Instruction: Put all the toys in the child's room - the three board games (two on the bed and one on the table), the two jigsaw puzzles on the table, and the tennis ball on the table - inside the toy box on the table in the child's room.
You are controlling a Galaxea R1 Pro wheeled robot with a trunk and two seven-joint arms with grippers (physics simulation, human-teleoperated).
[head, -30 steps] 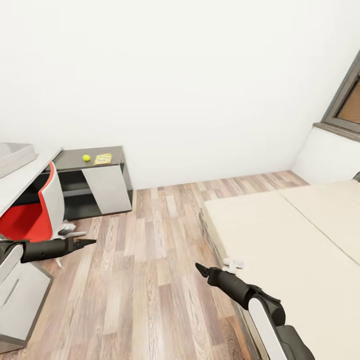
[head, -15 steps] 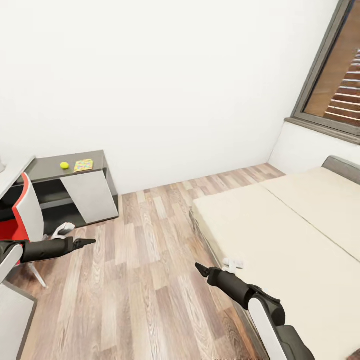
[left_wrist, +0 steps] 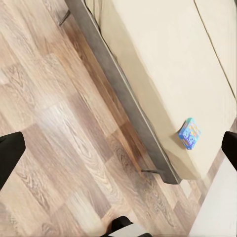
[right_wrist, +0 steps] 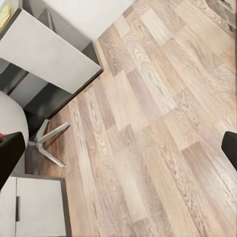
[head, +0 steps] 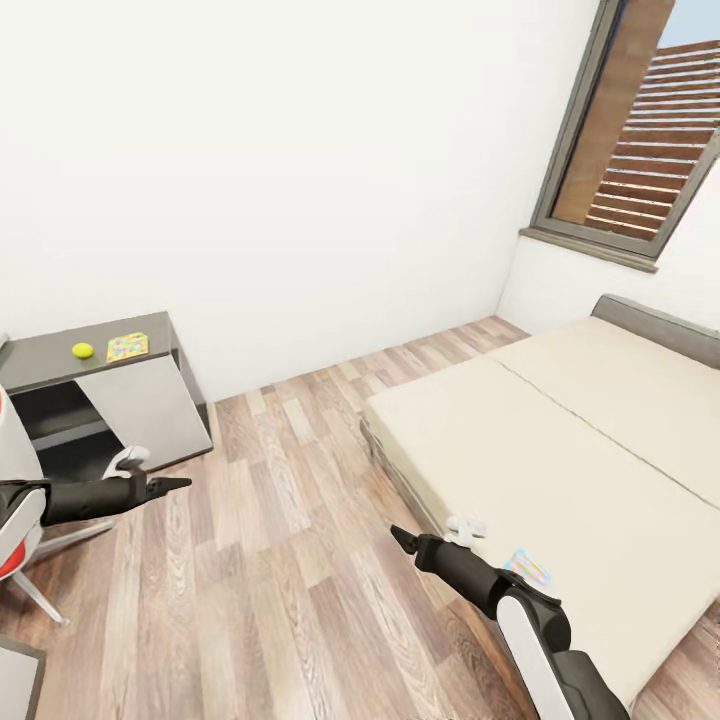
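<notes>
A yellow-green tennis ball [head: 82, 350] and a jigsaw puzzle [head: 127, 347] box lie side by side on the low dark grey section of the table [head: 40, 362], at the far left. A small blue board game [head: 527, 570] lies near the front edge of the beige bed [head: 560, 440]; the left wrist view also shows this board game [left_wrist: 189, 133]. My left gripper [head: 175, 485] hangs open over the floor, well short of the table. My right gripper [head: 403, 540] is open above the floor beside the bed's near side. Both are empty.
A red-and-white swivel chair [head: 15, 490] stands at the left edge, its star base [right_wrist: 47, 143] on the wood floor [head: 290, 560]. The small white thing at the bed's edge is part of my right gripper. A grey-framed window [head: 640, 150] and a grey headboard [head: 660, 325] are at the right.
The view has swung to the right: the pale desktop and the grey bin have left the picture at the left, and the window and headboard have come further in, and the blue board game has come into view. Both arms look unchanged.
</notes>
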